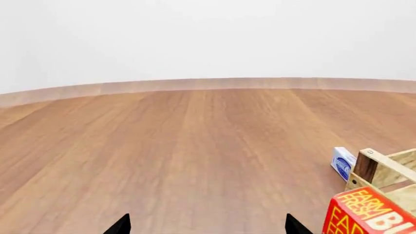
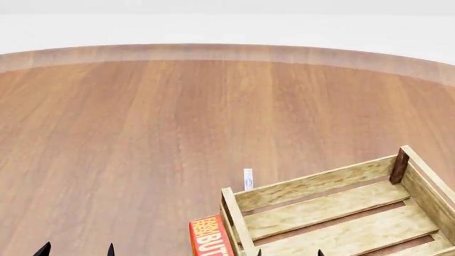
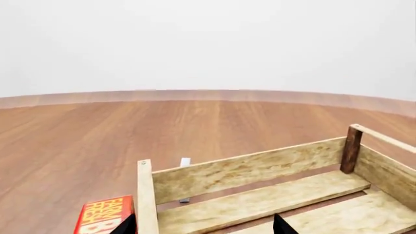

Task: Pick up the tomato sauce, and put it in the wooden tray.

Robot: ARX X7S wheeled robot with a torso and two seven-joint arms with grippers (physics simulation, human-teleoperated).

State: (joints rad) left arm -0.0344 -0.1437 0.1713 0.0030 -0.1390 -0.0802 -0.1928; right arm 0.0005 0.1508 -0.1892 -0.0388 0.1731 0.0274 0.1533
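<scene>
With no tomato sauce showing, both tools (left tool point(image 1: 206, 226), right tool point(image 3: 203, 225)) are gaping wide and empty, with neither around the red box point(image 2: 211, 238) beside the wooden tray point(image 2: 310, 184).

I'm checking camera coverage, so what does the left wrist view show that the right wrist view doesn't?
Only the left wrist view shows the small blue-and-white box's printed face; of the pale slatted wooden tray it catches just one corner.

Only the right wrist view shows the tray's open interior, floor slats and dark far corner post; the small box appears edge-on there.

Both show the red-and-yellow carton beside the tray, the brown wooden tabletop, and two dark fingertips spread apart. No tomato sauce can appears in either.
</scene>
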